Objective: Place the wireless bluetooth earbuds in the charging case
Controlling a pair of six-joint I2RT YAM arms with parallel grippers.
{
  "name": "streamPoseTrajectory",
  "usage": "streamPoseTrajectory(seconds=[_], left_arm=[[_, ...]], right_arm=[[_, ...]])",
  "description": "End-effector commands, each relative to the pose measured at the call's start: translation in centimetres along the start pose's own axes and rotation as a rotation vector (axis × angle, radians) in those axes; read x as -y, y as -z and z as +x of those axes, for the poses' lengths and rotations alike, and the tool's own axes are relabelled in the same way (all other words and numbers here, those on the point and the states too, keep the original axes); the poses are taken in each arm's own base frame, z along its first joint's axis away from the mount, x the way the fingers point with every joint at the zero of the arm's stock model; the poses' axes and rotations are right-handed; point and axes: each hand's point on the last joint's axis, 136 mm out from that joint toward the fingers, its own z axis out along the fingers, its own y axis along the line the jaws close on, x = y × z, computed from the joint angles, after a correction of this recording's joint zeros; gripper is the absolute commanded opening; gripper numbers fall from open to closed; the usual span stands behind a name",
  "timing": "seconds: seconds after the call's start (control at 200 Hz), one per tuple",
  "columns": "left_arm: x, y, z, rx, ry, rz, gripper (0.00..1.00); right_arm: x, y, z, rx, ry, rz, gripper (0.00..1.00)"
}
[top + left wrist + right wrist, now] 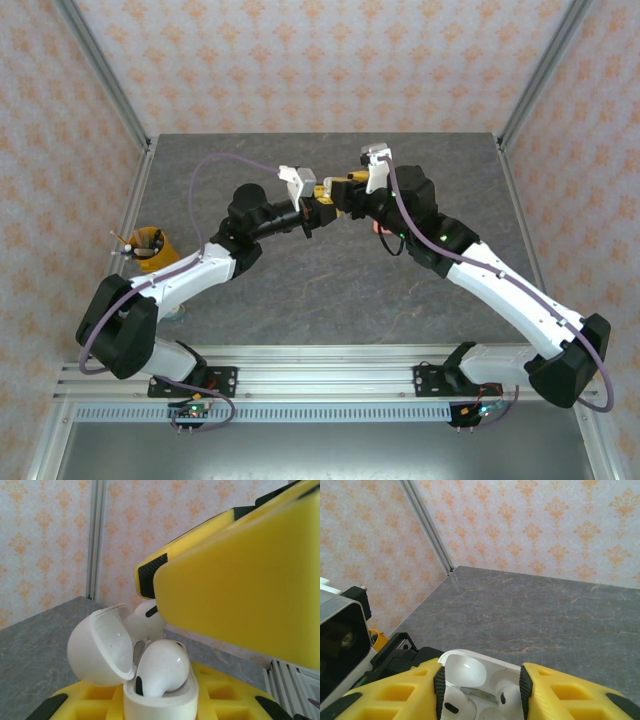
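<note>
Plainly, both arms meet above the middle of the grey table (330, 300), well apart from its edges and the patterned walls (300, 60), with bare surface on every side. One orange cup (148, 246) stands near the left edge. The left gripper (318, 206) is clamped on the one white charging case (160, 702), its lid (100, 647) tipped open. In its wells sit two, a near earbud (162, 667) and a far earbud (145, 616), both white. The right gripper (481, 679) hangs just above, jaws parted, holding nothing.

Bright even light, soft shadows, blurred foreground
</note>
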Motion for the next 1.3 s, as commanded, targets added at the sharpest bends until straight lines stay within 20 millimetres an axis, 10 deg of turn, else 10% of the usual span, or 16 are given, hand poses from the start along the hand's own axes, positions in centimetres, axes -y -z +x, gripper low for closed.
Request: streamPoseTrajectory(seconds=[0.0, 0.581, 0.941, 1.296], left_arm=[[1.2, -0.3, -2.6, 0.068, -0.067, 0.041, 0.00], [1.3, -0.2, -2.4, 0.064, -0.068, 0.045, 0.00], [2.0, -0.1, -3.2, 0.055, -0.116, 0.071, 0.00], [2.5, -0.5, -3.9, 0.069, -0.130, 0.101, 0.00]], right_arm=[[-0.3, 0.8, -1.7, 0.054, -0.015, 0.004, 0.50], [2.7, 1.9, -5.5, 0.158, -0.204, 0.073, 0.62], [4.4, 3.5, -4.8, 0.087, -0.343, 0.077, 0.27], [4.2, 3.0, -3.4, 0.032, -0.349, 0.069, 0.22]])
